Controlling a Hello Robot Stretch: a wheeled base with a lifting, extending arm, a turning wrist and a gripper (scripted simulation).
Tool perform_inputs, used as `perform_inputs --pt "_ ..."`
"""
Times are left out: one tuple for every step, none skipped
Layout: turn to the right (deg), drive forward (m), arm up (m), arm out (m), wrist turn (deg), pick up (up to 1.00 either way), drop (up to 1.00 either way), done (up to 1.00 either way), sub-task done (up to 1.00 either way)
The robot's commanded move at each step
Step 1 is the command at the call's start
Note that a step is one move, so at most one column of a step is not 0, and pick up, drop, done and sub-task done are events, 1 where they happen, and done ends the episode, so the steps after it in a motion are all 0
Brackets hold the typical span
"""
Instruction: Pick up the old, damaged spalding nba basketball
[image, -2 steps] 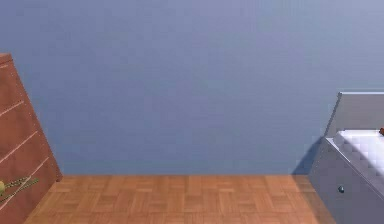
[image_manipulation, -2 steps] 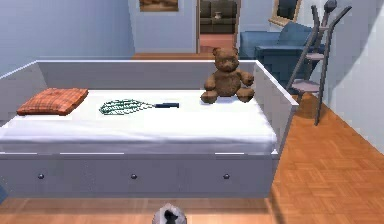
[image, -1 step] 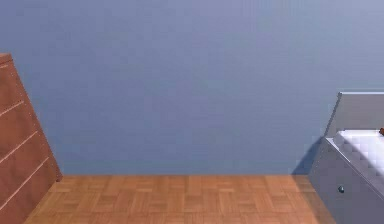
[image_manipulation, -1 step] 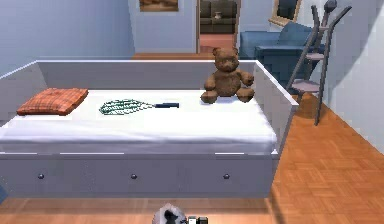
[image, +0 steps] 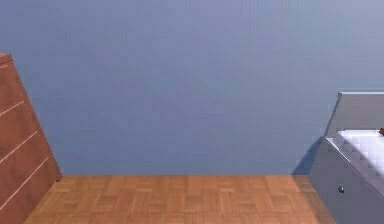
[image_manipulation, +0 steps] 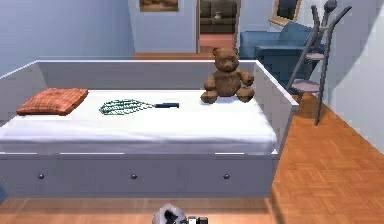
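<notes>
Gripper (image_manipulation: 172, 216) is just peeking in at the bottom edge of the arm side view, a dark-and-pale lump with the white marker squares (image_manipulation: 197, 220) sitting right of it. Its far end is cut off by the edge, so I cannot tell how the fingers are set or whether it is holding anything.

Just beyond it, a grey bed frame (image_manipulation: 130, 165) with drawer fronts is running across the view and carrying a white mattress (image_manipulation: 190, 125). On the mattress:
- a green-netted racket (image_manipulation: 125, 107) with a dark handle is lying flat near the middle;
- an orange cushion (image_manipulation: 52, 100) is lying toward the left end;
- a brown teddy bear (image_manipulation: 228, 77) is sitting upright by the back rail, toward the right.

Behind the bed, a blue armchair (image_manipulation: 268, 45) is standing beside a grey ladder-like stand (image_manipulation: 316, 50). A doorway (image_manipulation: 217, 25) is opening in the far wall.

In the forward view, a blue wall (image: 190, 80) is facing the camera above a parquet floor (image: 180, 200). A wooden dresser (image: 20, 140) is standing at the left edge, and the grey bed corner (image: 352, 160) is showing at the right edge.
</notes>
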Motion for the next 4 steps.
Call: perform_inputs --pt "0.0 0.0 0.0 0.0 45.0 0.0 0.0 0.0 0.0" --pt "0.0 0.0 0.0 0.0 45.0 0.0 0.0 0.0 0.0" --pt "0.0 0.0 0.0 0.0 9.0 0.0 0.0 0.0 0.0" --pt "0.0 0.0 -0.3 0.0 0.0 0.0 0.0 0.0 0.0"
